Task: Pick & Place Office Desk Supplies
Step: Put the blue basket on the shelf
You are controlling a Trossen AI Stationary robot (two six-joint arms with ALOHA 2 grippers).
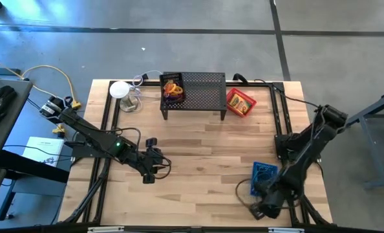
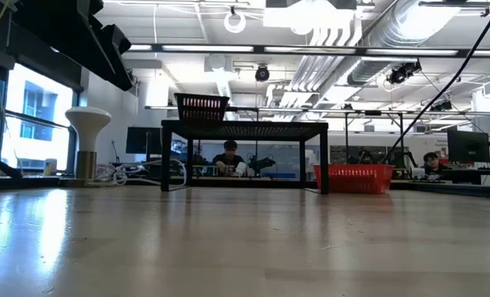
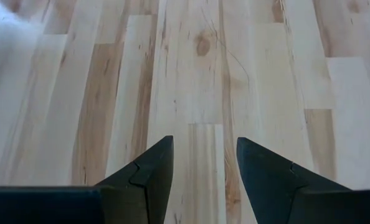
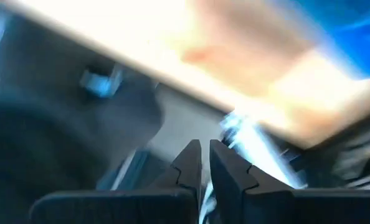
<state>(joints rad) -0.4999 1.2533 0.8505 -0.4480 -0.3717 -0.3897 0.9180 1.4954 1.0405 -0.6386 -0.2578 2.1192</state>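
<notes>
Spreading pale and plank-grained across the high view: light wooden butcher-block table, with grey concrete floor all around. Standing along the far edge: large black perforated metal stand, carrying at its left end a small black mesh tray filled with purple and orange rings. Sitting just right of the stand, on the tabletop: small red mesh tray holding a yellow crayon-like box. Standing left of the stand, near a tangle of cable: white round-topped object with a metallic base. Lying near the front right corner, close beside the right arm: small blue mesh tray.

Hovering over bare wood left of centre, well apart from every tray: left gripper, fingers spread with planks showing between them in its own wrist view, grasping nothing. Hanging at the front right edge of the table, just beside the blue tray: right gripper, its two dark fingers nearly pressed together with only a thin slit between, clasping nothing visible, pointing past the table's edge toward the floor.

Looking level across the tabletop in the low view: stand, black tray on top, red tray to its right, and beyond, an open workshop with people seated at benches.
</notes>
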